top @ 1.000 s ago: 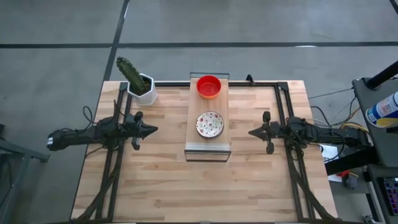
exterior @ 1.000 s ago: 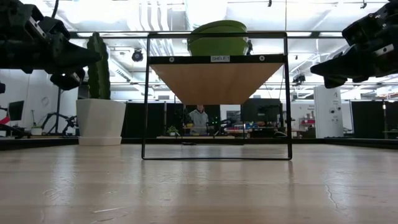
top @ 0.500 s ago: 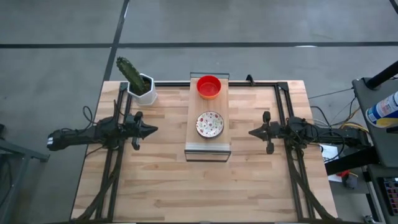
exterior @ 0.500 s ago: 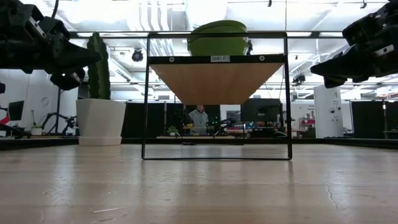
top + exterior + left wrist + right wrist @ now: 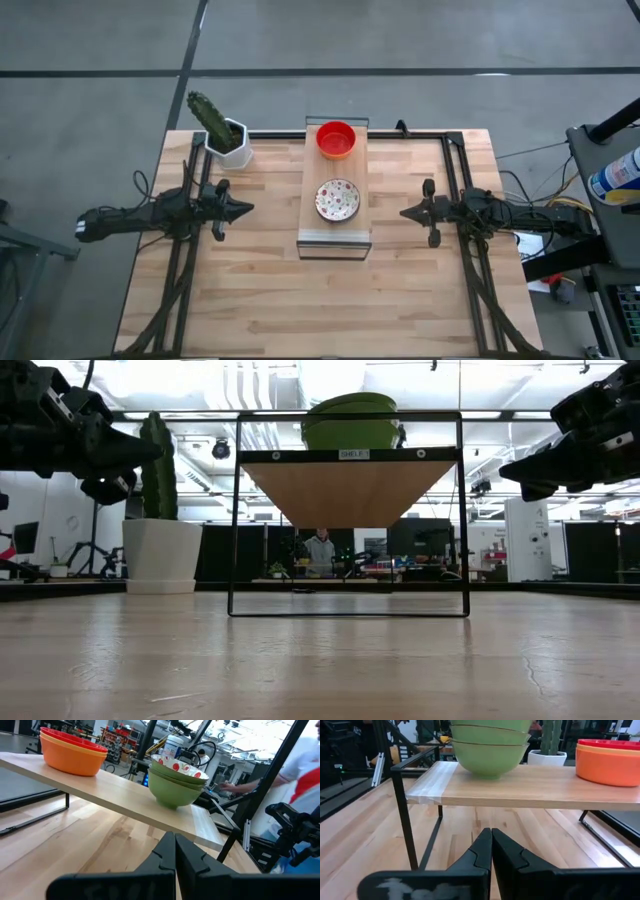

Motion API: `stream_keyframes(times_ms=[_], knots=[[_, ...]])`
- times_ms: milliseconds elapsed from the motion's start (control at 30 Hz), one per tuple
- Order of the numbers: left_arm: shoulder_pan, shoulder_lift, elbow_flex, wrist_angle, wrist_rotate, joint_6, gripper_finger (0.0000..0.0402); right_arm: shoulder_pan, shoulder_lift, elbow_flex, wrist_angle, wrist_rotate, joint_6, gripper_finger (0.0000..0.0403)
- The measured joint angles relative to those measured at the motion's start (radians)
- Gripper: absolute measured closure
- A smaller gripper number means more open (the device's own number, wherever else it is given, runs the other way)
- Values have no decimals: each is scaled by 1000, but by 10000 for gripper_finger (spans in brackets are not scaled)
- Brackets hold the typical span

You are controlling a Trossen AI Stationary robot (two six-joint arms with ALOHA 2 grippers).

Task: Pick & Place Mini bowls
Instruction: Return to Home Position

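Two stacks of mini bowls stand on a raised wooden shelf at the table's middle. The far stack has a red bowl on top of orange ones. The near stack has a white speckled floral bowl on top, with green outsides below. My left gripper hovers shut, left of the shelf, pointing at it. My right gripper hovers shut, right of the shelf, pointing at it. Both are empty.
A white pot with a green cactus stands at the table's far left corner. The shelf rests on a black wire frame with open room beneath. A person sits in the room behind. Bare tabletop lies in front of the shelf.
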Motion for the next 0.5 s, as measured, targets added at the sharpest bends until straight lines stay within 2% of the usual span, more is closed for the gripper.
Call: stream_keyframes(times_ms=[500], knots=[[0,0,0,0,0,0,401,0,0,0,0,1,14,394]])
